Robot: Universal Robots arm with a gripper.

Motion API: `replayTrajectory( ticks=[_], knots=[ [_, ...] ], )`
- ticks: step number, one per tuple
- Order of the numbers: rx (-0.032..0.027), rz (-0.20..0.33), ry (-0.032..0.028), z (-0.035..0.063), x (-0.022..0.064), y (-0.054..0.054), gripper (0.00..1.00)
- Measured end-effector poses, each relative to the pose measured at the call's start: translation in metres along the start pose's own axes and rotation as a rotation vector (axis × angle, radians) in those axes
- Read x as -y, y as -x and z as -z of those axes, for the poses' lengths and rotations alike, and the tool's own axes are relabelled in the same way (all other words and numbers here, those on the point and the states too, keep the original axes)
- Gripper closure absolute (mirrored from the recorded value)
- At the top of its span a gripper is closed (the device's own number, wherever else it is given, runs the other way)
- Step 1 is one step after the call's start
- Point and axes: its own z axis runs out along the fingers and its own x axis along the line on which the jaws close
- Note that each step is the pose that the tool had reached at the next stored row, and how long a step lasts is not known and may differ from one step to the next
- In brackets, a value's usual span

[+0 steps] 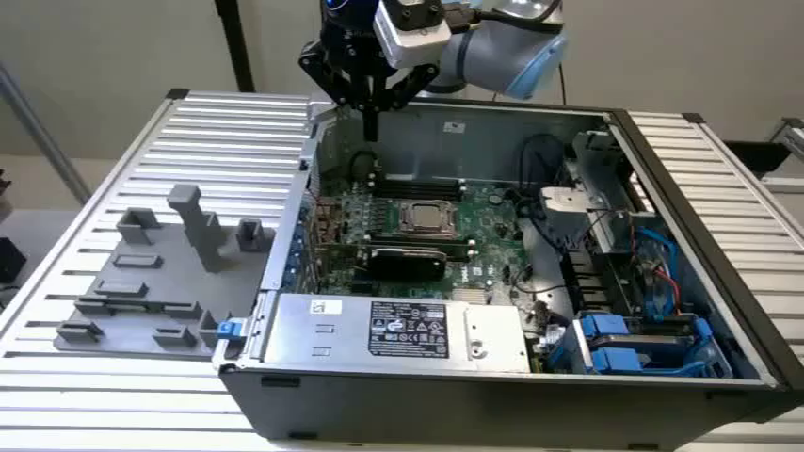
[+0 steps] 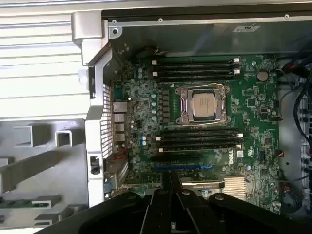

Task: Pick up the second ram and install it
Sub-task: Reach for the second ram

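My gripper (image 1: 371, 132) hangs over the back left corner of the open computer case (image 1: 703, 311), above the motherboard (image 1: 484, 221). Its dark fingers (image 2: 165, 195) are pressed together, shut, and I see nothing between them. A slim green board with dark chips, the second ram (image 2: 27, 202), lies in the grey fixture (image 2: 44, 161) outside the case, well away from the gripper. On the motherboard (image 2: 253, 97), black memory slots (image 2: 195, 68) run on one side of the CPU socket (image 2: 204, 103), and more slots (image 2: 200, 139) on the other.
The grey fixture (image 1: 151, 282) with upright posts stands on the ribbed table at the exterior view's left of the case. A power supply (image 1: 395, 330) fills the case's front. Blue drive brackets (image 1: 628, 344) and cables crowd the case's right side.
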Motion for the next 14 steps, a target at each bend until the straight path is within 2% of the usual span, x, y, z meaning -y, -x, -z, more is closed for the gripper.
replayTrajectory(
  ticks=[14],
  knots=[
    [-0.0002, 0.000, -0.0003, 0.0002, 0.0008, -0.0002, 1.00]
  ],
)
